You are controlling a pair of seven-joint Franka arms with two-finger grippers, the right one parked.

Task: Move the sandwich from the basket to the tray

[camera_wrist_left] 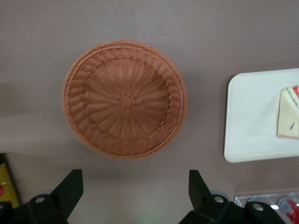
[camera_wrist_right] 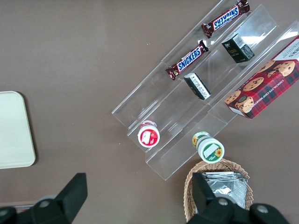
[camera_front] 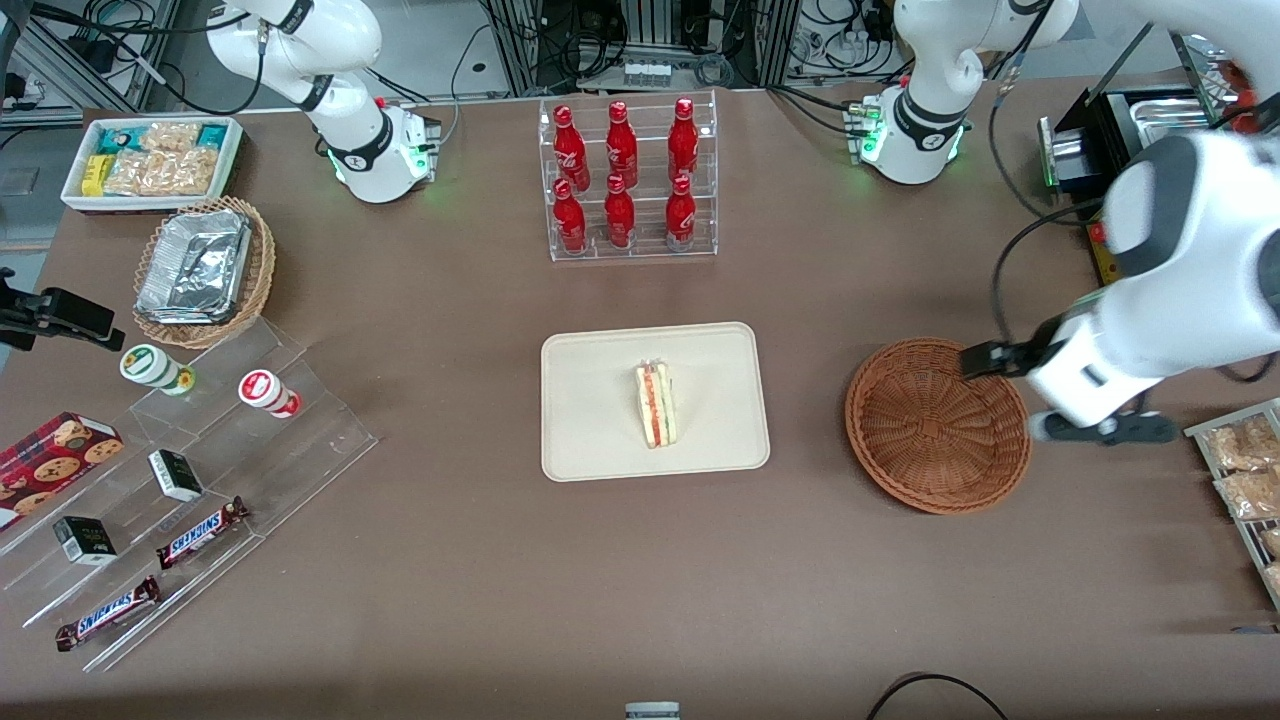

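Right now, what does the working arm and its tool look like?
The working left arm has a glossy white rounded shell with a dark grey joint band and a black cable looping beside it. Its base shows a green light. The tool has two black wedge-shaped fingers on a black body with small round screw holes, above the table beside the basket.

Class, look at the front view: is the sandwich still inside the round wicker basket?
No. The sandwich lies on the tray; the basket holds nothing.
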